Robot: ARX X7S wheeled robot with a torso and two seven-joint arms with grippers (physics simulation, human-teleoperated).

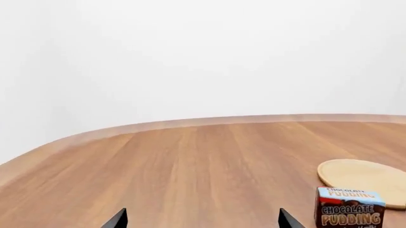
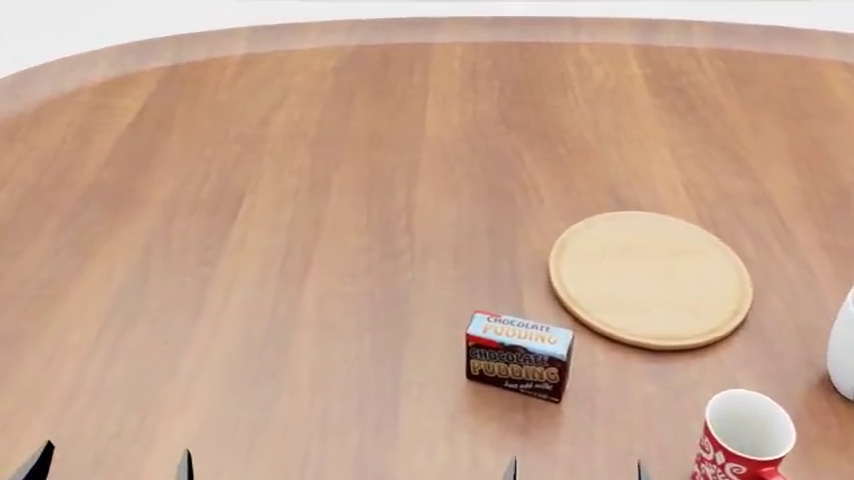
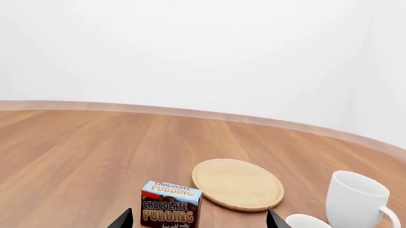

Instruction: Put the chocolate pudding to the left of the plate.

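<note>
Head view shows the chocolate pudding [image 2: 519, 356] standing untouched just ahead of the right gripper [image 2: 574, 470], whose jaws are spread open. Reaching has yet to start; next, that gripper must close on the carton, then carry it left of the plate [image 2: 651, 279].

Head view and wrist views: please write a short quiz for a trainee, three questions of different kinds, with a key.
1. True or false: the chocolate pudding lies on the plate.
2. Which mug stands nearest the pudding? A) red mug B) white mug
3. Fill in: both grippers, left and right, are ____.

Key: 1 false, it stands on the table beside the plate; 2 A; 3 open, holding nothing.
</note>
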